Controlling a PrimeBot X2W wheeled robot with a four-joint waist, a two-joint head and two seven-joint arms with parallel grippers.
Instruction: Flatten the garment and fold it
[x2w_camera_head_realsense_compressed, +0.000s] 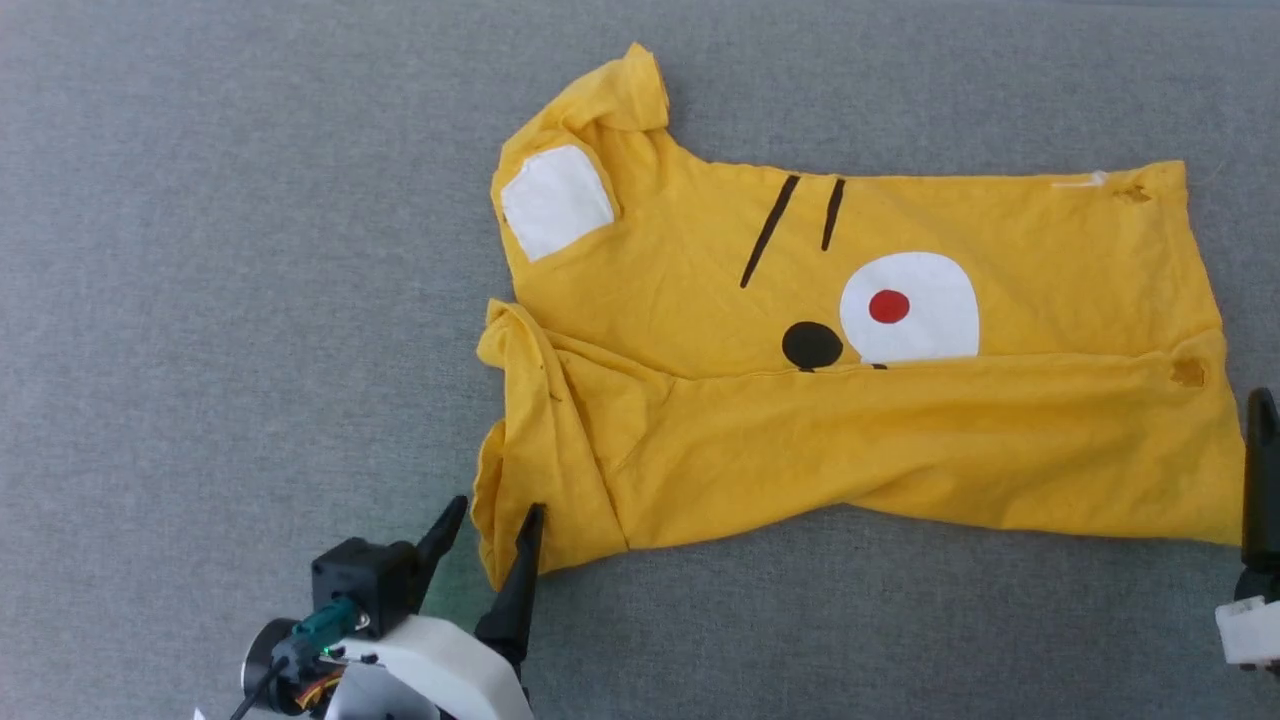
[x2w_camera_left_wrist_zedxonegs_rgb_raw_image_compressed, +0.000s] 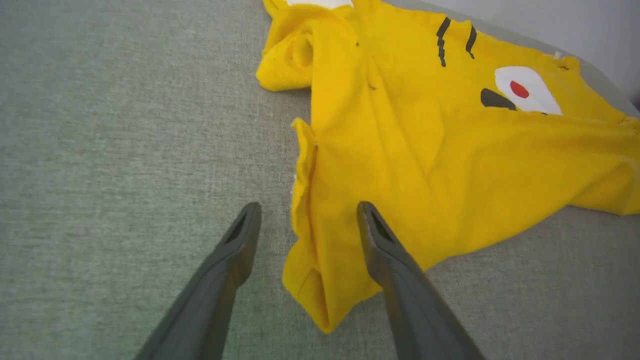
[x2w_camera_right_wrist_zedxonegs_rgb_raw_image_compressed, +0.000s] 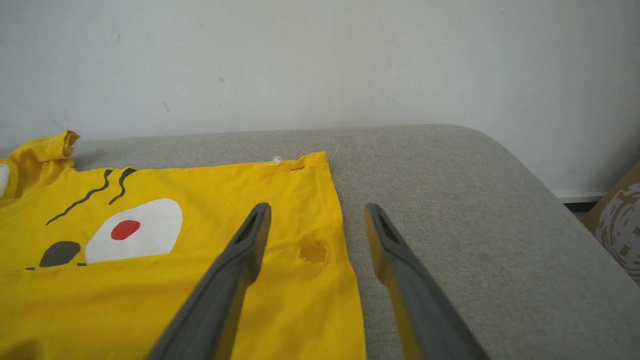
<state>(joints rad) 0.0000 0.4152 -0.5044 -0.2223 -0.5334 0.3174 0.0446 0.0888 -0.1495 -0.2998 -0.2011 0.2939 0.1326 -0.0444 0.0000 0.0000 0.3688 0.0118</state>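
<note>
Face print (x2w_camera_head_realsense_compressed: 905, 305) partly under garment (x2w_camera_head_realsense_compressed: 900, 450) fold

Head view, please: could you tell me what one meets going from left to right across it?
In order: left gripper → white patch on the garment → black nose → white oval with red dot → right gripper.

The T-shirt (x2w_camera_head_realsense_compressed: 900, 440) is bright yellow all over. In the head view a white patch (x2w_camera_head_realsense_compressed: 556, 200) sits toward its ten o'clock corner. The print has a white oval (x2w_camera_head_realsense_compressed: 915, 305) with a red dot (x2w_camera_head_realsense_compressed: 889, 306) inside, a black nose (x2w_camera_head_realsense_compressed: 811, 345) at the oval's eight o'clock and two black slanted strokes (x2w_camera_head_realsense_compressed: 790, 225) at its ten o'clock. The cloth surface (x2w_camera_head_realsense_compressed: 200, 300) beneath is plain flecked grey. The left gripper (x2w_camera_head_realsense_compressed: 499, 506) and right gripper (x2w_camera_right_wrist_zedxonegs_rgb_raw_image_compressed: 317, 207) have dark grey fingers. The wall (x2w_camera_right_wrist_zedxonegs_rgb_raw_image_compressed: 320, 60) is off-white.
</note>
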